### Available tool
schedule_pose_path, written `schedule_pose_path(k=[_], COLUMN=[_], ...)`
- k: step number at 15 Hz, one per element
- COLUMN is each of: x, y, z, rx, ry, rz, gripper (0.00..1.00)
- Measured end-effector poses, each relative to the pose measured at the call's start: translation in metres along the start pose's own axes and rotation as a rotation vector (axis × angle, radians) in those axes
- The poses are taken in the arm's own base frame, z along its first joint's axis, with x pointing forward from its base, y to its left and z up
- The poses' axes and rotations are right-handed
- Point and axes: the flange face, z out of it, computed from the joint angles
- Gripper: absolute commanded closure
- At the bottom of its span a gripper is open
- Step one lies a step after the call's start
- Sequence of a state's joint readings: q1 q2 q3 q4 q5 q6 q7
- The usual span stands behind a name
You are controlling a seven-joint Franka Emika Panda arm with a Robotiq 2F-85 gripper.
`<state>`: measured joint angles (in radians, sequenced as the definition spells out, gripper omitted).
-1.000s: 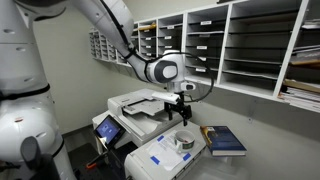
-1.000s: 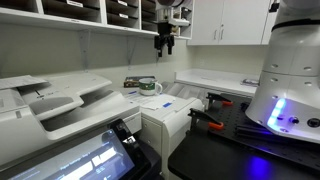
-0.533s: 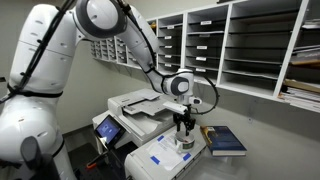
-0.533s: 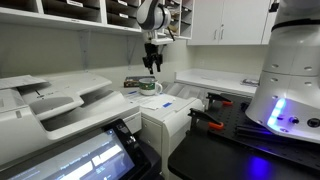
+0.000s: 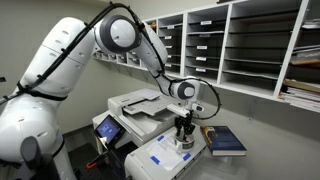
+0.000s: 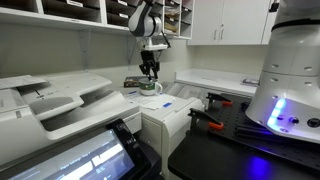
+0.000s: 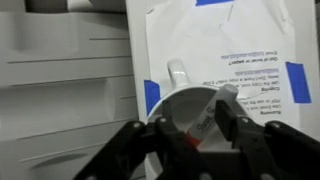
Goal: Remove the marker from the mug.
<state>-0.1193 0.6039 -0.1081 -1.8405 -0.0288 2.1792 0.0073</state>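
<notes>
The claw (image 7: 195,128) is seen lowered over the mug (image 7: 178,97) at lower centre of the wrist view. Its 2 fingers (image 7: 158,135) are held apart, 1 on either side of the marker, and nothing is clamped. The mug is set on the white printer (image 7: 138,60), on the left edge of a taped sheet (image 7: 230,50). Bare sheet is left open above and to the right of it.

In an exterior view the claw (image 5: 183,127) is shown directly above the mug (image 5: 185,142), with a blue book (image 5: 225,140) laid flat nearby at lower right, apart from both. The printer (image 5: 135,103) extends to the left, and wall shelves (image 5: 250,45) fill the upper right. In an exterior view the claw (image 6: 150,72) hangs just over the mug (image 6: 152,88) at upper centre.

The marker (image 7: 207,122) is held inside the mug, red, its long axis tilted toward the upper right of the wrist view, with 1 end leaned on the rim.
</notes>
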Motion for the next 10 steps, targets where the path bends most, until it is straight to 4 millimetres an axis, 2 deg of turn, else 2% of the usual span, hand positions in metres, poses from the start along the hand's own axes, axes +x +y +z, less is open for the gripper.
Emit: schedule_pose_path(k=[7, 9, 10], x=[0.017, 0.020, 0.022], y=[-0.007, -0.009, -0.010], z=[0.004, 0.009, 0.012], rx=[0.055, 0.061, 0.063], ry=[-0.024, -0.029, -0.034], rz=[0.035, 0.055, 0.066], gripper=[0.40, 0.45, 0.54])
